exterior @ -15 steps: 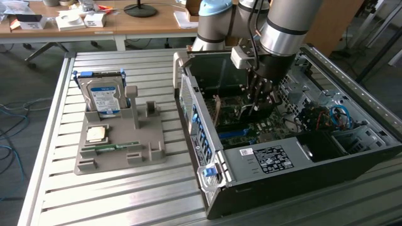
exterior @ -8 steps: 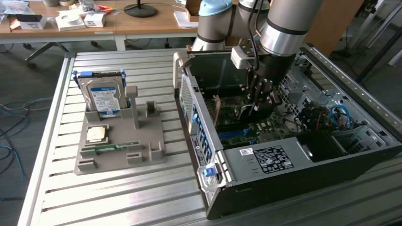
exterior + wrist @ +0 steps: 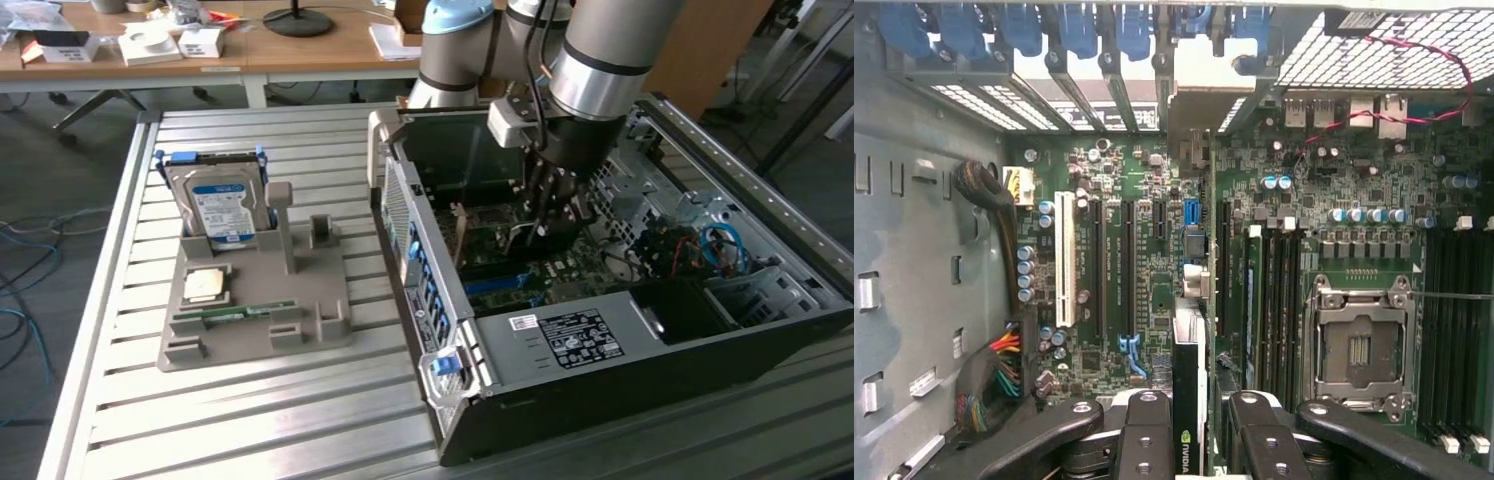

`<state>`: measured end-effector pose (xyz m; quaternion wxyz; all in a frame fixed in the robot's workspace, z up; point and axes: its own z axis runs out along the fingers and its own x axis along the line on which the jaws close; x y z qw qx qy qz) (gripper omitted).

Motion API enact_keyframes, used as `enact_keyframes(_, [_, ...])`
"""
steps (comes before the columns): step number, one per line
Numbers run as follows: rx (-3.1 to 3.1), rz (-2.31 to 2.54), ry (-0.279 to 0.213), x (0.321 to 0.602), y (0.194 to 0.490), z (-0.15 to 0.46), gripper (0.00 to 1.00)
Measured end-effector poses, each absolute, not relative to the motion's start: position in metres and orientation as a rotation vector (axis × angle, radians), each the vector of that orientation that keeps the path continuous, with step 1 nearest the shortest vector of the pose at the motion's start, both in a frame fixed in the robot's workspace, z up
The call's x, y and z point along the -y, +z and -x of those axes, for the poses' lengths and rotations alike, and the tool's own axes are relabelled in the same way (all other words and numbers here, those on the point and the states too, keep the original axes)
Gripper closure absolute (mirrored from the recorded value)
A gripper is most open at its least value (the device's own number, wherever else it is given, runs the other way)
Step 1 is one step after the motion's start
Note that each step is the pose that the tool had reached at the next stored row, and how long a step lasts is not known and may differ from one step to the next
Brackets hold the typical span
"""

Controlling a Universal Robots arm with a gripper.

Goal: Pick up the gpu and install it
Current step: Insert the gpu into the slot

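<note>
My gripper [image 3: 550, 215] reaches down into the open computer case [image 3: 561, 345], above the motherboard [image 3: 1124, 260]. It is shut on the gpu [image 3: 1189, 330], a thin dark card that the wrist view shows edge-on, with a green logo near the fingers [image 3: 1146, 430]. The card stands upright between the two black fingers and runs toward the rear slot openings of the case. It hangs over the long black expansion slots [image 3: 1219, 270], close to the board. I cannot tell whether its edge touches a slot.
A grey holder [image 3: 254, 300] on the slatted table carries a silver hard drive [image 3: 220, 205], a square processor [image 3: 204, 285] and a green memory stick [image 3: 234, 315]. Blue slot latches [image 3: 1074, 30] line the case's rear wall. Cable bundles [image 3: 994, 370] and an empty processor socket [image 3: 1359, 345] flank the card.
</note>
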<state>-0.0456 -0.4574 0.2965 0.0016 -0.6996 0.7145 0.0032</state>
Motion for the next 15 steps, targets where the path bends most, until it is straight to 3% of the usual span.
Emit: enact_keyframes(15, [-2.243,2.196,0.01,0.4575,0.288,0.0465,0.73])
